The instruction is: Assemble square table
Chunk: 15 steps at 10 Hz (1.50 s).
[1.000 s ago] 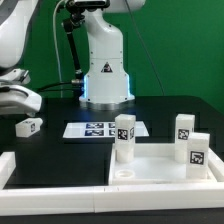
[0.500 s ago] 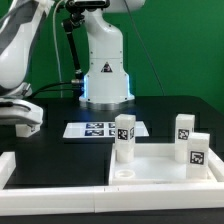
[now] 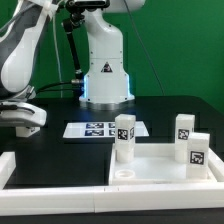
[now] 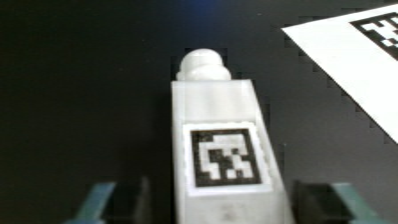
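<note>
Step in hand: pickup of the fourth leg [image 4: 219, 125].

- Leg is seen lying flat on the dark surface [image 3: 60, 150], tag face up, peg end pointing away from the wrist. In the exterior view it is hidden under the end effector [image 3: 28, 122], at that view's left, well apart from the other parts.
- Marker board [image 4: 356, 45] is noted just beside the leg, not touching.
- End effector is set astride the leg: one finger is seen on each side in the wrist view, a dark gap showing on both sides. Contact cannot be confirmed; jaws are judged part-way in, not yet gripping.
- Tabletop slab [image 3: 160, 160] is placed at the exterior view's right, against the border rail [image 3: 60, 185]. Three legs [image 3: 124, 138] are stood upright on it.

Next move, as judged: jaws to be brought fully onto the leg's sides, grip to be kept centred so the leg is not twisted, then a lift and carry toward the slab.
</note>
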### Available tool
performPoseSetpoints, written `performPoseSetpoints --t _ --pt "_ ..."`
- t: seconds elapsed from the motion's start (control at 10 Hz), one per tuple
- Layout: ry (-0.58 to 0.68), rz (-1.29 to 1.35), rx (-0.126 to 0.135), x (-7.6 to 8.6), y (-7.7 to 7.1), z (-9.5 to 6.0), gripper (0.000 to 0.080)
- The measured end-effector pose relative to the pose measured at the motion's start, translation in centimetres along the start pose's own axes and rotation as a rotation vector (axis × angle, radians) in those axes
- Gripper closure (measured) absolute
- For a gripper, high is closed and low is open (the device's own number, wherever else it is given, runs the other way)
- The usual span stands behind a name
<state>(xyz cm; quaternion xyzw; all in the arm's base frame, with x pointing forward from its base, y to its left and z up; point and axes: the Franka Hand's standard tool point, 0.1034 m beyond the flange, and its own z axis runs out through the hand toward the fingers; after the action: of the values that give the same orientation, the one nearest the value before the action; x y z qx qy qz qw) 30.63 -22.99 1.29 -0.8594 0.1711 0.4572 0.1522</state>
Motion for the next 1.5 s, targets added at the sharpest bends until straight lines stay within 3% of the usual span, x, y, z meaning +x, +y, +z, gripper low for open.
performPoseSetpoints --t 0.1,0.8,1.1,1.2,1.3,1.4,1.5 --pt "0.000 0.000 0.000 0.0 0.0 0.0 0.0510" --pt "0.003 -0.002 -0.001 0.0 -0.1 -0.2 0.0509" --pt "0.054 -0.067 -0.037 -2.0 -5.0 -5.3 0.0509" --pt "0.049 -0.066 -0.035 -2.8 -6.0 -5.8 0.0509" --pt "0.078 -0.072 -0.031 -2.5 -5.4 -5.9 0.0509" --pt "0.173 -0.055 -0.019 -1.7 -3.6 -5.4 0.0509" --pt "0.216 -0.050 -0.011 -2.1 -3.6 -5.3 0.0509"
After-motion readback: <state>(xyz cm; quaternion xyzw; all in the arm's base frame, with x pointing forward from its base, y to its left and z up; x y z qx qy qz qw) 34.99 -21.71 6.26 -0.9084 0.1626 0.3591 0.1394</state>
